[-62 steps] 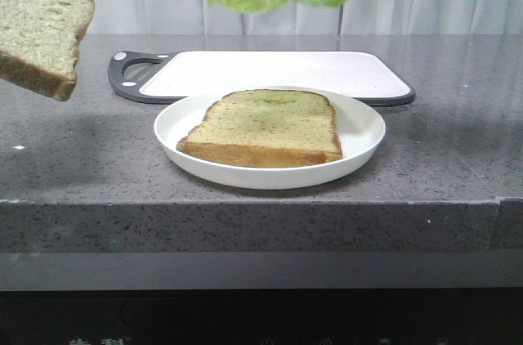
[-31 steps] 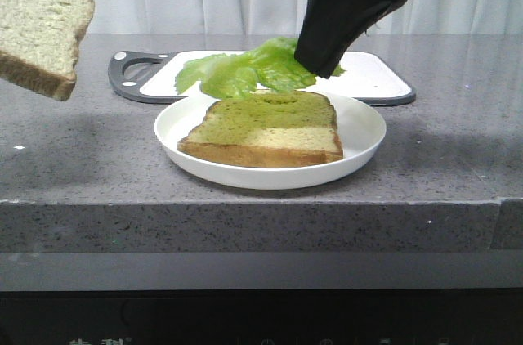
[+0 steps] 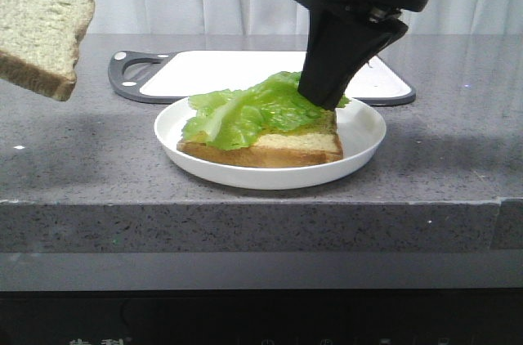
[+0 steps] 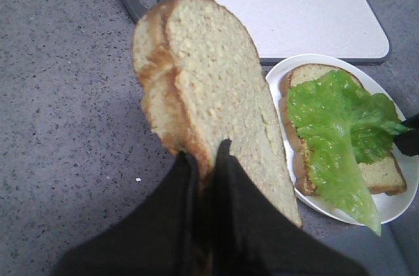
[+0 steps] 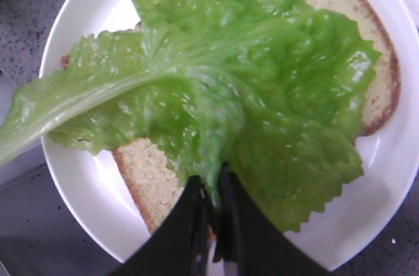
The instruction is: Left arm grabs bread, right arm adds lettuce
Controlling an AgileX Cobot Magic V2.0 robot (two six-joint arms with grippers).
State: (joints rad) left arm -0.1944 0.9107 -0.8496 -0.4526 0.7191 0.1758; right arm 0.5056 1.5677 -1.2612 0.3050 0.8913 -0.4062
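- left gripper (image 4: 206, 158) clamped on a raised bread slice (image 4: 209, 96), well apart from the plate (image 3: 359, 149).
- right gripper (image 5: 211, 201) pinches the lettuce (image 5: 249, 93), spread over the plated slice (image 3: 286, 147) just beneath it.

- Right arm (image 3: 351, 10): bulky matte-black housing, tapering downward to a wedge tip; thin black cable looped at top.
- Left gripper (image 4: 206, 178): two pointed black fingers.
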